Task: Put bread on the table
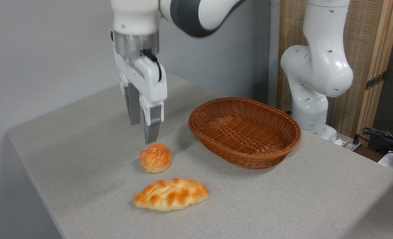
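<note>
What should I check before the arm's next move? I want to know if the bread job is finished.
1. Bread lying on the table: ok.
2. Basket holds nothing: ok.
3. Gripper holds nothing, jaws fully open: ok.
4. Gripper clear of the round bun below it: ok, a small gap shows.
5. Bread away from the table edge: ok.

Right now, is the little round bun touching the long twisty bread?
Apart. The camera view shows a strip of bare table cloth between the round bun and the braided bread in front of it.
</note>
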Robot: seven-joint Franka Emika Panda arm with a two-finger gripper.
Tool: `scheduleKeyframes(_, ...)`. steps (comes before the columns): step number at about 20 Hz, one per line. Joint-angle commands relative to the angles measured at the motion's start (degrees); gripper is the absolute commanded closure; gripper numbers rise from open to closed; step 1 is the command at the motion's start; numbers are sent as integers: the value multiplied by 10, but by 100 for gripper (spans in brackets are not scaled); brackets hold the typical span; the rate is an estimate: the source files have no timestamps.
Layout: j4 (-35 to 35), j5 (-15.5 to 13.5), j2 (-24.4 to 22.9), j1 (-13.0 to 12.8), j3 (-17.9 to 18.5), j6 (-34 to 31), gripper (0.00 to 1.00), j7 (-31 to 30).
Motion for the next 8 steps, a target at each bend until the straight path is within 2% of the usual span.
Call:
scheduleKeyframes(1,41,-4,4,-1,3,-53,0,-48)
scheduleKeyframes(3,41,-1,7,-1,4,-59,0,-75)
scheduleKeyframes(8,40,17,8,-1,10,-68,0,-78)
